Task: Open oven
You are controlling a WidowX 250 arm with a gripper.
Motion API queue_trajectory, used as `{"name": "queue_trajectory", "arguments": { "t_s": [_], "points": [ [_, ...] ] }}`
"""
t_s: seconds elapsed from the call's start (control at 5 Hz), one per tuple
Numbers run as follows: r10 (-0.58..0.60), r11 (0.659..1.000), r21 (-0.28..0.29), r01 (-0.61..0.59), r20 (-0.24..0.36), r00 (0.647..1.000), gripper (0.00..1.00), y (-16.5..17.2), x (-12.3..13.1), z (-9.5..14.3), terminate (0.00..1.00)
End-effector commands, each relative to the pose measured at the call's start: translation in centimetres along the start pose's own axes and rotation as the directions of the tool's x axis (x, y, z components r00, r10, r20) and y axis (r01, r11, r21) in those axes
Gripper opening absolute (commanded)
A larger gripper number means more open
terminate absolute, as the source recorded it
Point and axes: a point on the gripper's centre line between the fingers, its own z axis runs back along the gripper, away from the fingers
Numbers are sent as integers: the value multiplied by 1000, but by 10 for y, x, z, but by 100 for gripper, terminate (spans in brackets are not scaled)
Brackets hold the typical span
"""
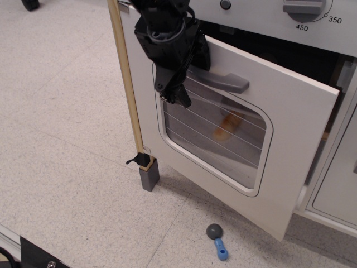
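Note:
The white oven door (295, 145) hangs partly open, hinged at the left, with its right edge swung outward and a dark gap above it. Its grey bar handle (226, 82) runs above the rounded clear window (223, 137), which is crossed by thin lines. My black gripper (174, 99) sits over the left end of the handle. Its fingers are close together and point down over the window's top left corner. The grey dial panel (268, 14) with a dial (304, 6) is above the door.
A yellowish item (226, 125) shows through the window. A grey and blue toy (216, 239) lies on the speckled floor below the door's lower edge. The kitchen's wooden side edge (125, 89) ends in a grey foot (149, 174). A white cabinet door (340, 190) is at the right.

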Motion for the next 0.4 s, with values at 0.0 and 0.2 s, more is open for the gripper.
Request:
{"name": "queue_trajectory", "arguments": {
  "t_s": [0.0, 0.2],
  "points": [
    [-18, 1000, -13, 18, -27, 999, 100, -6, 20, 30, 0],
    [-23, 1000, -21, 21, -87, 996, 100, -18, 5, 55, 0]
  ]
}}
